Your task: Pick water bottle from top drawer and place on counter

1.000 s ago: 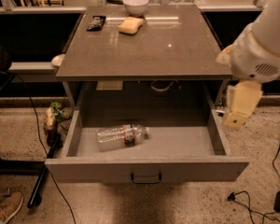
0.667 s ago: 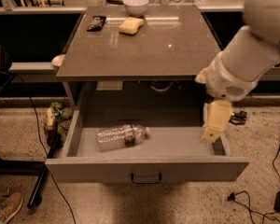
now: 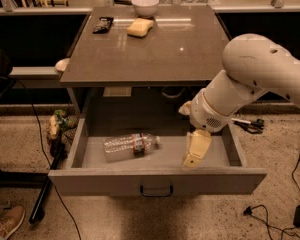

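The water bottle [image 3: 131,146] lies on its side on the floor of the open top drawer [image 3: 155,180], left of centre, its cap end pointing right; the drawer stands pulled out below the desk [image 3: 140,59], with a dark handle [image 3: 156,190] at the middle of its front panel; the hand [image 3: 195,154] hangs in the drawer's right part, pointing down, right of the bottle and apart from it, holding nothing; how far it is open cannot be told; at the desk's far end sit a white bowl [image 3: 145,5], a yellow sponge [image 3: 140,27] and a dark flat object [image 3: 103,24].
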You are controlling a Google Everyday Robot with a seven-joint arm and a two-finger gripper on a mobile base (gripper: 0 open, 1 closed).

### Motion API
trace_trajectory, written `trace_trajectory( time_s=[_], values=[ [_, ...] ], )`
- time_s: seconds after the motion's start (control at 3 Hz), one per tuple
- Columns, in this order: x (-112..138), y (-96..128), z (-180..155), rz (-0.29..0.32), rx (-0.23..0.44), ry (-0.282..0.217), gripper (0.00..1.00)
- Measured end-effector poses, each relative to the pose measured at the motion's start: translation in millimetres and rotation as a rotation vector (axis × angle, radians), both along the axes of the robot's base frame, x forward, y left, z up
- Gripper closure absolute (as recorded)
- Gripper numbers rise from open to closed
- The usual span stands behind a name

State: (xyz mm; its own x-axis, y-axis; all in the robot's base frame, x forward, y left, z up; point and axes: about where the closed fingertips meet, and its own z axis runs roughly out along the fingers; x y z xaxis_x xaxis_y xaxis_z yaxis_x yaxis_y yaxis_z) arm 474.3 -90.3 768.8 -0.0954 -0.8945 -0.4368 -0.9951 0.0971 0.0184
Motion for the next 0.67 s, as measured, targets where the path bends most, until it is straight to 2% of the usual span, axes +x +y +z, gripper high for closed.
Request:
trace_trajectory(
  time_s=[0.33,0.67],
  values=[
    [0.0,0.0,0.0,0.0,0.0,0.0,0.0],
    [20.8,15.3,-16.6,-0.007,0.026,-0.003,0.0]
  ],
)
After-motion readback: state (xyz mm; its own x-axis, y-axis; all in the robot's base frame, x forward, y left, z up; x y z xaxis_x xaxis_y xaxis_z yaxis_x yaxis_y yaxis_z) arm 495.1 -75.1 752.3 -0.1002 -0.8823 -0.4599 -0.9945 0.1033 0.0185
